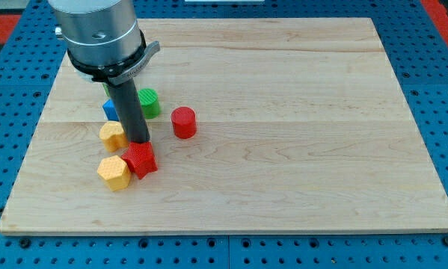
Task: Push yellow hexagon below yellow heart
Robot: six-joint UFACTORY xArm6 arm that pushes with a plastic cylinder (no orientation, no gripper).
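The yellow hexagon (pixel 113 172) lies near the view's lower left of the wooden board (pixel 283 112). The yellow heart (pixel 112 135) lies just above it, with a small gap between them. My tip (pixel 138 141) is at the heart's right edge and just above a red block (pixel 140 158), which touches the hexagon's right side. The rod rises from there to the arm's grey head (pixel 100 33) at the view's top left.
A red cylinder (pixel 183 122) stands to the right of my tip. A green block (pixel 148 102) and a blue block (pixel 110 110) lie above the heart, partly hidden by the rod. The board rests on a blue pegboard table (pixel 14 112).
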